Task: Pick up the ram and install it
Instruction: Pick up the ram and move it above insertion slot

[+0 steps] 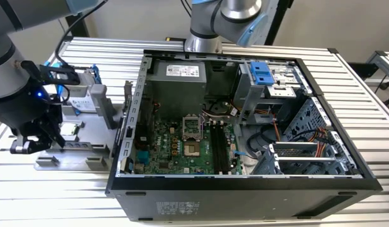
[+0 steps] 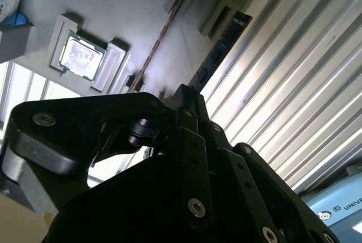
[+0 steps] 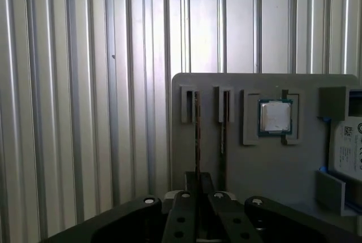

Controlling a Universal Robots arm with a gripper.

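Holding ram (image 3: 197,135) edge-on in clenched gripper (image 3: 198,178) at gray tray's (image 3: 254,164) outer slot; just beside second stick (image 3: 225,124), near processor (image 3: 275,116) in same tray; well apart from open PC case (image 1: 245,187) toward exterior view's right, on ribbed table (image 3: 85,85).

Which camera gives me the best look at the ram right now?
The first wrist view: one ram stick is held in the gripper, the other stands on edge in a slot of the gray tray, straight ahead of the gripper. The second wrist view shows them slanted, partly behind the gripper's linkage. In the exterior view they are too small to tell.
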